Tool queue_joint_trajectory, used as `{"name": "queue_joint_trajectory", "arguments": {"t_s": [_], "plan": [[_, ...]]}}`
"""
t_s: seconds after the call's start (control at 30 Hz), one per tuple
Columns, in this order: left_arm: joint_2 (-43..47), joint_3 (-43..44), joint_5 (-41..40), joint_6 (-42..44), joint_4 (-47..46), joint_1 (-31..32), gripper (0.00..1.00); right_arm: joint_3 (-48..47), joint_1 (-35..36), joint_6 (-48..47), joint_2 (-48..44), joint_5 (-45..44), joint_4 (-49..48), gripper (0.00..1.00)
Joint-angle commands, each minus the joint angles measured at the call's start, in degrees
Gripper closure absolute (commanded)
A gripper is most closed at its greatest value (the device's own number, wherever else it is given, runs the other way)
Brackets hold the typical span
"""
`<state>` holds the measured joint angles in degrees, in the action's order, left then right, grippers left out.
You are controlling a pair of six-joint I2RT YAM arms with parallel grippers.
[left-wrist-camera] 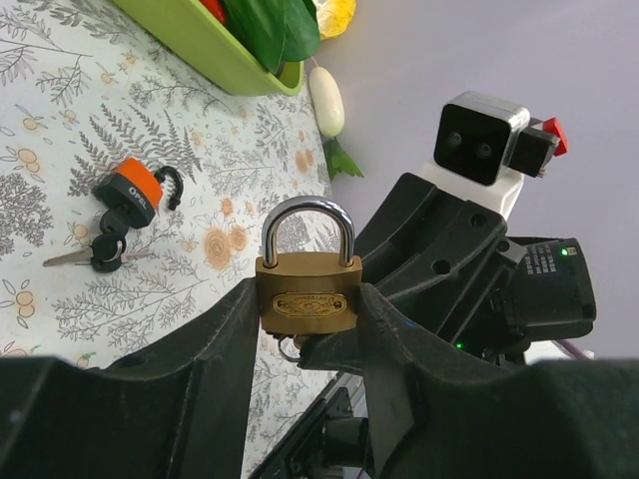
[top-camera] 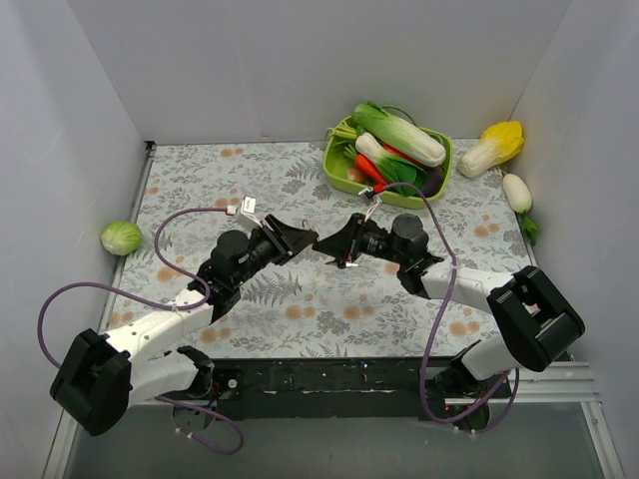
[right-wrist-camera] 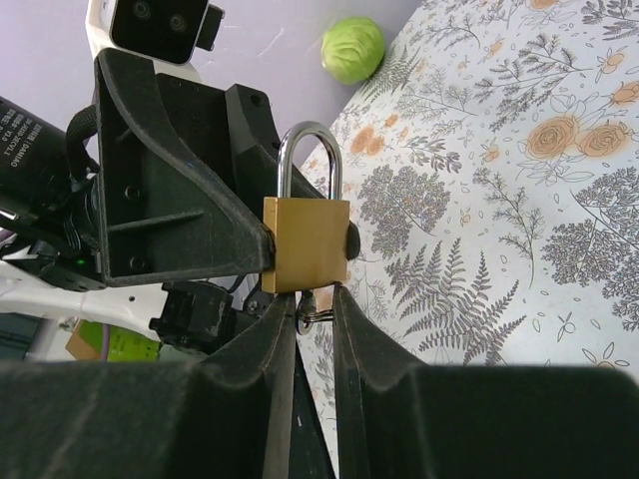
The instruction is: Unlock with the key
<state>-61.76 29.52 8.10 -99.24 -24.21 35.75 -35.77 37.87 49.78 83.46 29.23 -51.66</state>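
Now, down at the near edge of the floral table [top-camera: 300, 309] both arms reach inward and meet over the middle. The left gripper [top-camera: 308, 239] has its fingers clamped on the sides of a brass padlock [left-wrist-camera: 308, 295], holding it off the table with the shackle closed and pointing up. The right gripper [top-camera: 329, 244] comes in from the right, fingers pinched nearly together on the key [right-wrist-camera: 316, 309] right at the lock's underside. Only a glint of silver metal shows there; the head is lost between the dark pads, and how far the blade is in, I cannot tell. Below them an orange padlock [left-wrist-camera: 133, 193] lies flat on the table, a small bunch of keys [left-wrist-camera: 105, 249] just beside it. Farther back sits the green tray [left-wrist-camera: 200, 50] of vegetables, with a white radish [left-wrist-camera: 327, 98] off to its right.
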Motion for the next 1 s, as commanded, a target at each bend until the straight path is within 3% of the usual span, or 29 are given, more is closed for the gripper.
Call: {"name": "queue_joint_trajectory", "arguments": {"t_s": [0.0, 0.17, 0.4, 0.6, 0.97], "plan": [[1.38, 2.47, 0.0, -0.16, 8.25, 0.73, 1.0, -0.27, -1.22, -2.84, -2.68, -3.91, -0.13, 0.98], [0.32, 4.14, -2.39, -3.76, 12.52, 0.64, 1.0, 0.08, -1.13, -9.61, -6.2, -7.78, 6.83, 0.73], [-1.26, 5.46, -1.07, -4.29, 12.95, 0.64, 1.0, -0.18, -0.78, -13.74, -6.82, -8.67, 8.5, 0.55], [-1.96, 6.6, -2.91, -6.4, 15.76, 0.64, 1.0, -0.62, 0.45, -16.9, -6.73, -9.8, 10.87, 0.53], [-4.42, 8.19, -4.41, -8.25, 19.29, 0.64, 1.0, 2.55, 3.79, -20.07, -8.76, -12.45, 14.13, 0.6]]}}
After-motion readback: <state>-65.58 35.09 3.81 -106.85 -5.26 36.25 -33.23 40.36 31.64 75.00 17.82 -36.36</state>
